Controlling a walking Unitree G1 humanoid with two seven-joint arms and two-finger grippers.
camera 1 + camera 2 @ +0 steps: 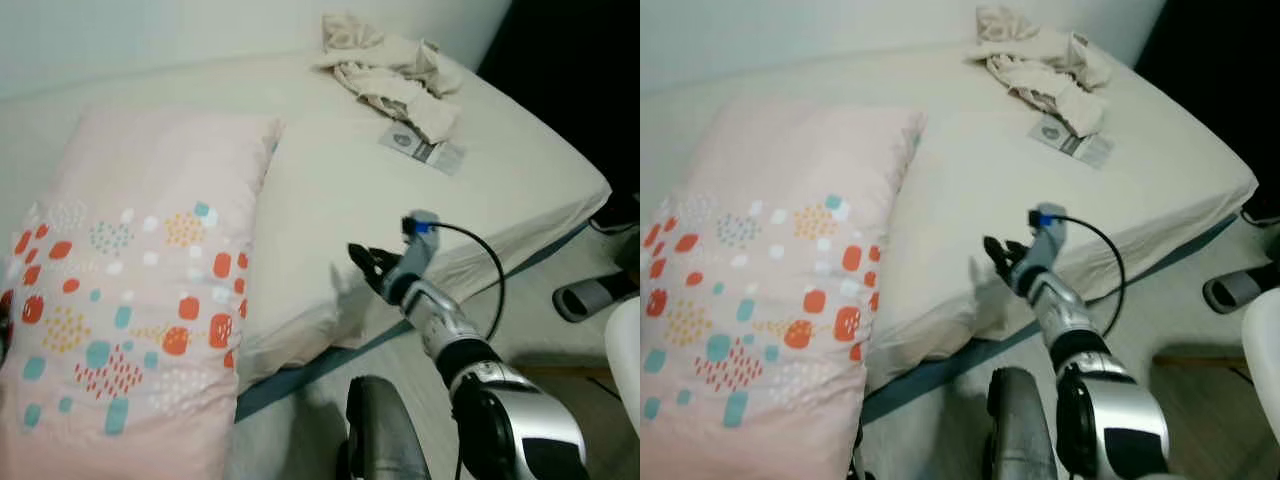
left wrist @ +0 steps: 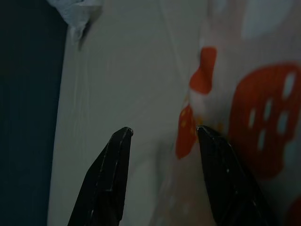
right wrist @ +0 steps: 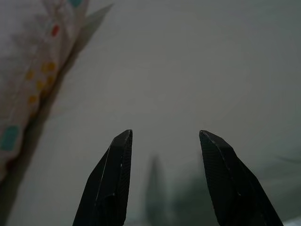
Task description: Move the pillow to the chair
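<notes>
Lying on one bed, one pillow

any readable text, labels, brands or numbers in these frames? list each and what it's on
Nothing legible.
Grey tag or card on the bed, beside the crumpled cloth: carries a round mark and some print, too small and blurred to read.
Pillow: coloured dots and blobs, no lettering.
</notes>
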